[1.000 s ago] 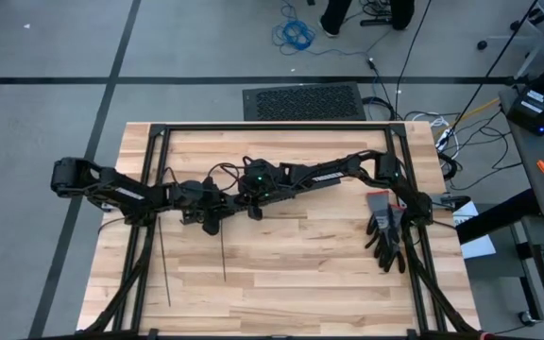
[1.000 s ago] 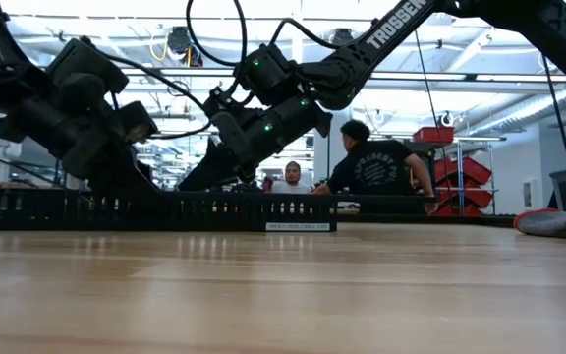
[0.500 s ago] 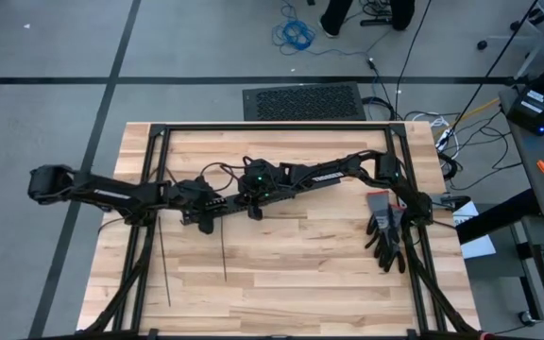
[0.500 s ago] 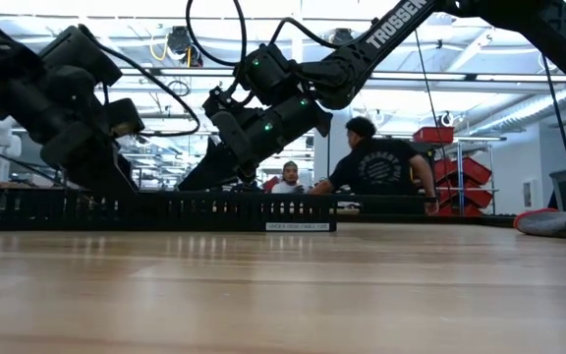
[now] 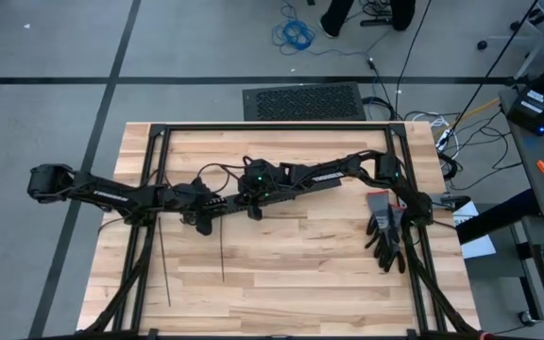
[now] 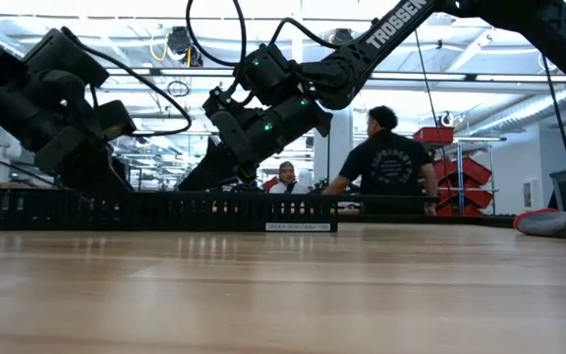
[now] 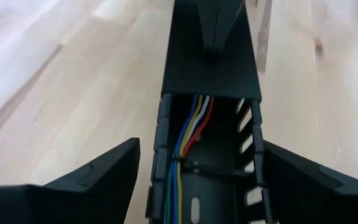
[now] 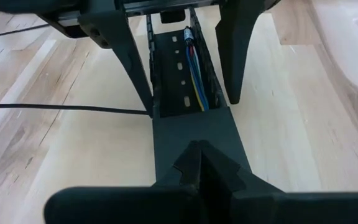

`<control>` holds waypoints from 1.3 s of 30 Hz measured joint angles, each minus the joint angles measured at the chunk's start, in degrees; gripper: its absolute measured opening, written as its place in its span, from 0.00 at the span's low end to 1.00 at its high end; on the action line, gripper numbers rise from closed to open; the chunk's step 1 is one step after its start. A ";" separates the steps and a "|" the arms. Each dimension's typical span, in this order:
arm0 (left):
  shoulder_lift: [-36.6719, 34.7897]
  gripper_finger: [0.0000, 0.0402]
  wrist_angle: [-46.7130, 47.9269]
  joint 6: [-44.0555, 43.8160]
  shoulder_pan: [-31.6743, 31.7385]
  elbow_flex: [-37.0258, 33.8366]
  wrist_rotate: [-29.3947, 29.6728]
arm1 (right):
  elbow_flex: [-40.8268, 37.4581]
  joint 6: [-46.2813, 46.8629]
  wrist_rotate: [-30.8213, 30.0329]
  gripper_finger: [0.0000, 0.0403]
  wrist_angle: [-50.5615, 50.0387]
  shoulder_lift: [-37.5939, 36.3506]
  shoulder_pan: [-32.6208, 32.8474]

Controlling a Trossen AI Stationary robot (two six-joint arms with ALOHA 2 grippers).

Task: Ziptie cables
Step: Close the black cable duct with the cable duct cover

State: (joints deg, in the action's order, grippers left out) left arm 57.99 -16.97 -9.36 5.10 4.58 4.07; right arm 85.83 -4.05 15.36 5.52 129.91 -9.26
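Note:
The cables [image 7: 188, 134] are thin blue, yellow, white and red wires lying lengthwise inside a long black slotted duct [image 6: 165, 211]. A thin dark strip [image 7: 219, 169] crosses them. My left gripper [image 7: 201, 146] is open, one finger on each side of the duct's open stretch [image 8: 179, 68]. My right gripper [image 8: 201, 152] is shut, its tips on the duct's flat black cover farther along. Loose zipties [image 5: 223, 253] [image 5: 164, 269] lie flat on the wood toward the near edge. One of them [image 8: 61, 109] runs up to the duct's side. My left gripper's fingers [image 8: 126, 56] stand along the duct's two side walls, coming from the table's left; whether they touch the walls I cannot tell. My right gripper presses its shut fingertips [image 7: 213, 28] on the duct's cover [image 8: 191, 127], slanting down from the table's right. The duct lies flat on the table.
Dark gloves [image 5: 385, 231] lie near the table's right edge. A black frame [image 5: 272, 127] runs round the tabletop. Bare wood spreads toward the near edge [image 5: 300, 283]. Beyond the far edge, people [image 6: 386, 162] are in the room.
My left arm has stretched out lower, its elbow swinging toward the table's left edge, and its gripper has drawn back a little that way along the duct. My right gripper, the duct and the loose zipties have stayed where they were.

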 joint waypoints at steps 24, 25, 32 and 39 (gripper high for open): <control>0.38 0.76 -8.70 1.05 0.00 -2.20 1.21 | -0.01 0.42 -0.01 0.00 0.11 0.00 0.00; 0.38 0.76 -8.68 1.05 0.00 -2.20 1.21 | -0.01 0.42 -0.01 0.00 0.11 0.00 0.00; 2.16 0.76 -9.11 1.04 0.00 -2.14 0.88 | -0.01 0.42 -0.01 0.00 0.11 0.00 0.00; 7.49 0.75 -14.85 2.33 0.02 -2.16 0.13 | -0.01 0.42 -0.01 0.00 0.11 0.00 0.00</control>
State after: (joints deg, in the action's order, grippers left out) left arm 65.47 -31.82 -7.03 5.13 2.42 4.20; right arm 85.82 -3.64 15.35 5.63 129.91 -9.26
